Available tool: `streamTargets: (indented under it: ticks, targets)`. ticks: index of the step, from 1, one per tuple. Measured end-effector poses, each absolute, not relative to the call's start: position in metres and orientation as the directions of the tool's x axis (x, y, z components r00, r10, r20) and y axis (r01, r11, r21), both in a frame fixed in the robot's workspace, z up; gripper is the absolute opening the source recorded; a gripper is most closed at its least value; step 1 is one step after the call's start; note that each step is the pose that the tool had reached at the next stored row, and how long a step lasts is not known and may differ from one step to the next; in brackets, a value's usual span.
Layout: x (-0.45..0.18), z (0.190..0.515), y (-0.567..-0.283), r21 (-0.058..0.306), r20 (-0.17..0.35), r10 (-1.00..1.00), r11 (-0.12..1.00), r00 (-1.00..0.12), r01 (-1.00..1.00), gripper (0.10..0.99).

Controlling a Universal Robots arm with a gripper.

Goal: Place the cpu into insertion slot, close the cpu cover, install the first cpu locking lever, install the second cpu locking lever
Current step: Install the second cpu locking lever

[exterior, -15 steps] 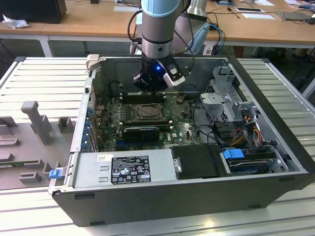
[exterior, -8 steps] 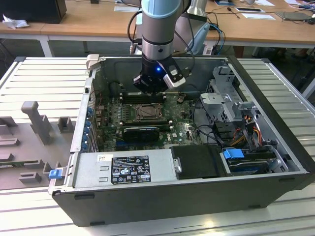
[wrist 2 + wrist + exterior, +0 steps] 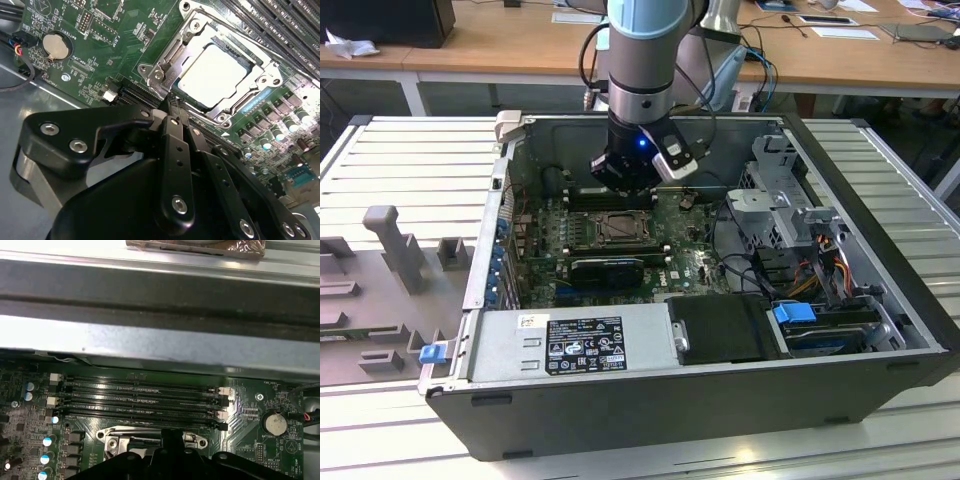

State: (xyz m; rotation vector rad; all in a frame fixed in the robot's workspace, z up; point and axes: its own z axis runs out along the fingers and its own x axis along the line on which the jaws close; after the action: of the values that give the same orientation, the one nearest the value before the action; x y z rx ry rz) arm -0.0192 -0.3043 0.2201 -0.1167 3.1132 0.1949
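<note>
Green motherboard (image 3: 620,235) lies flat in the open computer case (image 3: 860,300) in the exterior view. The arm hangs over its far side, gripper (image 3: 620,185) just above the insertion slot (image 3: 612,228), which sits between the memory slots and a long black block toward the camera. Power supply (image 3: 575,345) lines the near wall.

Second wrist view: the pale silver cpu (image 3: 212,75) is seated flat in the insertion slot, its edges running diagonally across the picture. The cpu cover (image 3: 202,65) lies closed over it, framing the chip's top. The black fingers (image 3: 175,130) are pressed together, tips just beside the socket's edge, holding nothing. A coin battery (image 3: 55,46) sits well apart.

First wrist view: four memory slots (image 3: 142,395) run parallel to the grey case wall (image 3: 160,345), the socket frame's edge beside them.
</note>
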Motion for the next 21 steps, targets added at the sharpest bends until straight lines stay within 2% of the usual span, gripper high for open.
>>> streamTargets:
  ticks: [8,21]
  targets:
    - [-0.019,0.243,-0.304,0.124,-0.025,-0.073,0.989,-0.997,-0.076,0.106]
    - [-0.02,0.248,-0.316,0.124,-0.025,-0.073,0.989,-0.997,-0.076,0.106]
